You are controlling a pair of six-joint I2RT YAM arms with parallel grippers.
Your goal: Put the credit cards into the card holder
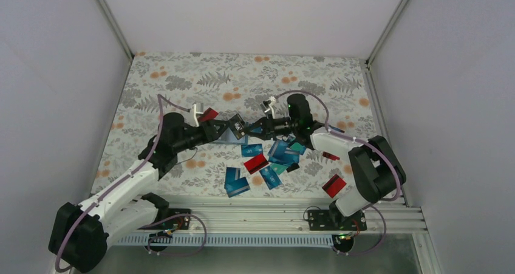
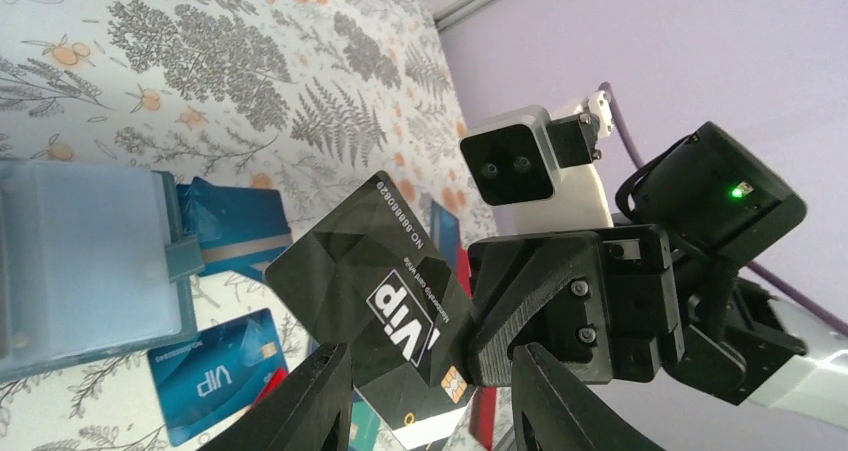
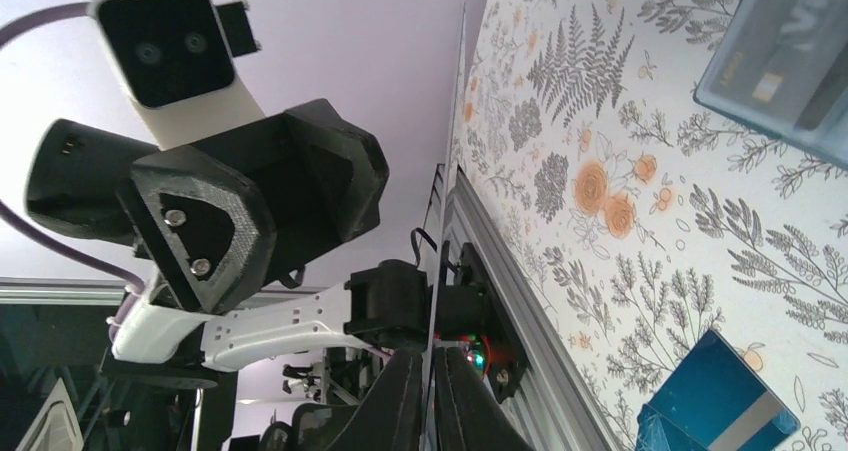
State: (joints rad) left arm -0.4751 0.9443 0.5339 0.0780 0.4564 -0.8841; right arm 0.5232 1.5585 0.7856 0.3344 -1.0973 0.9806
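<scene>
My right gripper [image 1: 252, 128] is shut on a black VIP card [image 2: 370, 291], which shows edge-on between its fingers in the right wrist view [image 3: 437, 261]. It holds the card above the table, facing my left gripper [image 1: 237, 127]. My left gripper [image 2: 430, 356] is open, its fingers [image 2: 315, 401] standing apart on either side of the card's lower end. The card holder [image 2: 85, 261] lies open on the table just beyond, pale blue inside; it also shows in the top view [image 1: 232, 138] and in the right wrist view [image 3: 790, 61]. Several blue, teal and red credit cards [image 1: 255, 163] lie scattered in front.
A blue card pair [image 1: 236, 181] and a red card [image 1: 333, 184] lie near the front rail [image 1: 273, 213]. Another red card [image 1: 209, 114] lies behind the left wrist. A blue VIP card [image 2: 215, 371] lies below the holder. Grey walls enclose the flowered table [image 1: 182, 73].
</scene>
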